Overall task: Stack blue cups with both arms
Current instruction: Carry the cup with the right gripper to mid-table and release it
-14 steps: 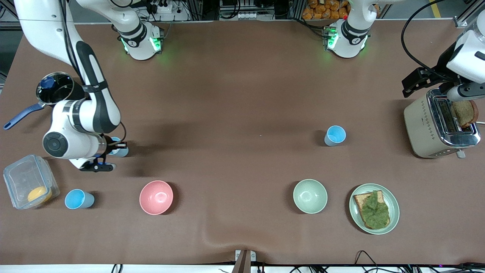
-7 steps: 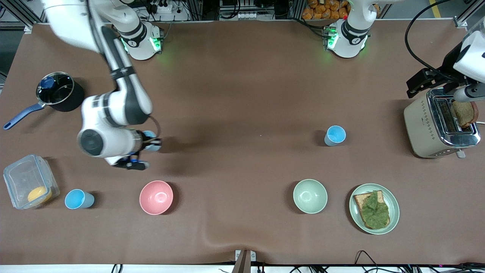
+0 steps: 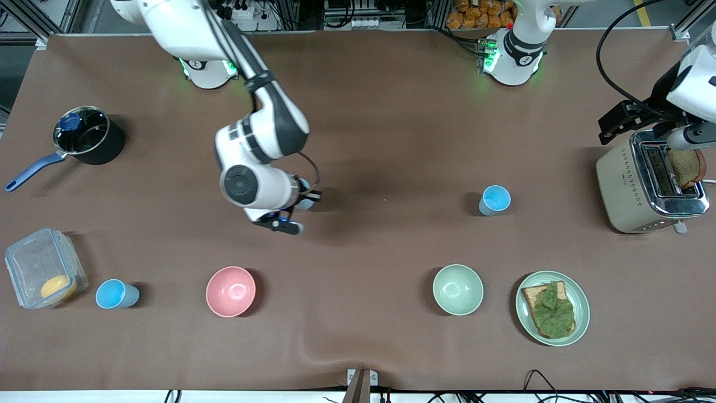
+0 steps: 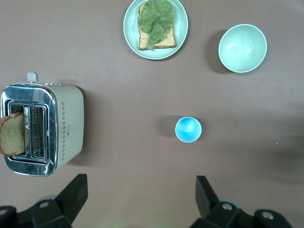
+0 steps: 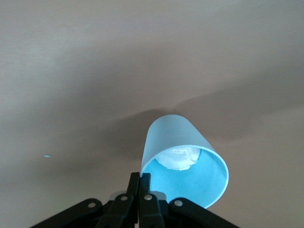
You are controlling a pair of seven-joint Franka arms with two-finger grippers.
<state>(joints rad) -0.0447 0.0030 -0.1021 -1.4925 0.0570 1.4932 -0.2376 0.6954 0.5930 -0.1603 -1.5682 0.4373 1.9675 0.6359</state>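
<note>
My right gripper (image 3: pixel 309 197) is shut on the rim of a light-blue cup (image 3: pixel 303 201) and holds it tilted in the air over the table's middle. In the right wrist view the fingers (image 5: pixel 145 183) pinch the cup's wall (image 5: pixel 173 135); the cup is whitish at the bottom inside. A second blue cup (image 3: pixel 494 200) stands upright toward the left arm's end and also shows in the left wrist view (image 4: pixel 188 129). A third blue cup (image 3: pixel 116 294) stands at the right arm's end. My left gripper (image 3: pixel 611 124) waits open and empty, high beside the toaster; in the left wrist view it is wide open (image 4: pixel 141 197).
A pink bowl (image 3: pixel 230 291) and a pale green bowl (image 3: pixel 457 289) sit near the front camera. A plate (image 3: pixel 582 305) with bread and lettuce, a toaster (image 3: pixel 621 184) with bread, a black pot (image 3: pixel 106 148) and a clear box (image 3: pixel 28 263) also stand on the table.
My right arm has carried the held blue cup from the right arm's end toward the table's middle. The left arm has barely moved.
</note>
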